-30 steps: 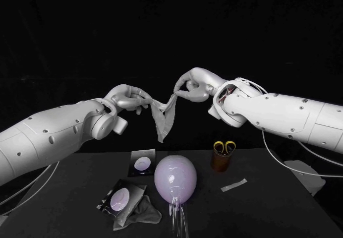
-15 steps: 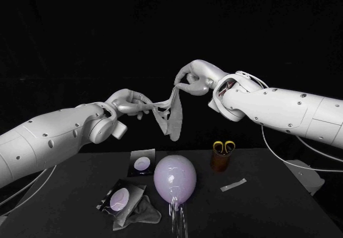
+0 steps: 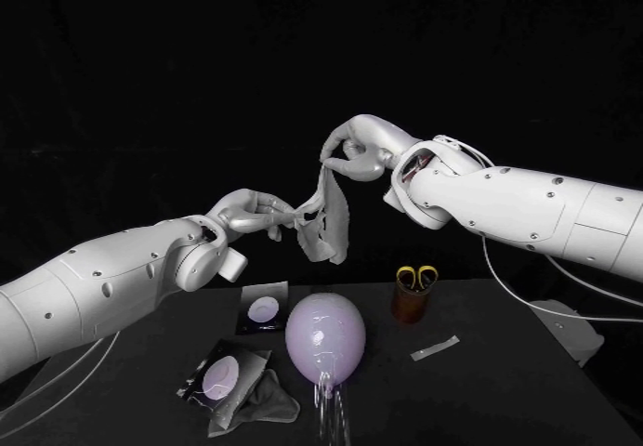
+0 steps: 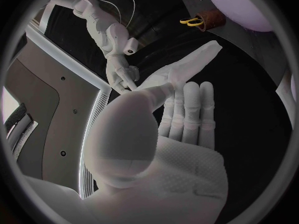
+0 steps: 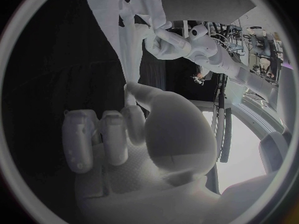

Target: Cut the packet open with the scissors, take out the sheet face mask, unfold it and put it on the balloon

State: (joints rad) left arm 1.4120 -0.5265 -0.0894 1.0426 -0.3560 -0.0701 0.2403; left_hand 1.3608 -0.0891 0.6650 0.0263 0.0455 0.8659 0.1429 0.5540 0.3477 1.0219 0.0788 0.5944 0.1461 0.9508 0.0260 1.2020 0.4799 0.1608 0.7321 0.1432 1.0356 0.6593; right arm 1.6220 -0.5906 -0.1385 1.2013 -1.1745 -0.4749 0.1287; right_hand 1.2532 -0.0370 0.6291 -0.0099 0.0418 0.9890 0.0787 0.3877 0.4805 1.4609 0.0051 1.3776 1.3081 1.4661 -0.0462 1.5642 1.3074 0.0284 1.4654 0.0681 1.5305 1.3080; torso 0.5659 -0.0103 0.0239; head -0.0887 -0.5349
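Head view: left hand clamped on the lower edge of the sheet face mask; right hand pinching its top, higher and to the right. The mask hangs crumpled between them, above the balloon. Scissors right of the balloon, packet near left.
Left wrist view: thumb pressed to the mask.
Right wrist view: fingers closed on the mask.

Dark backdrop, arms brightly lit, soft sheen on balloon, fisheye bending at wrist-view rims
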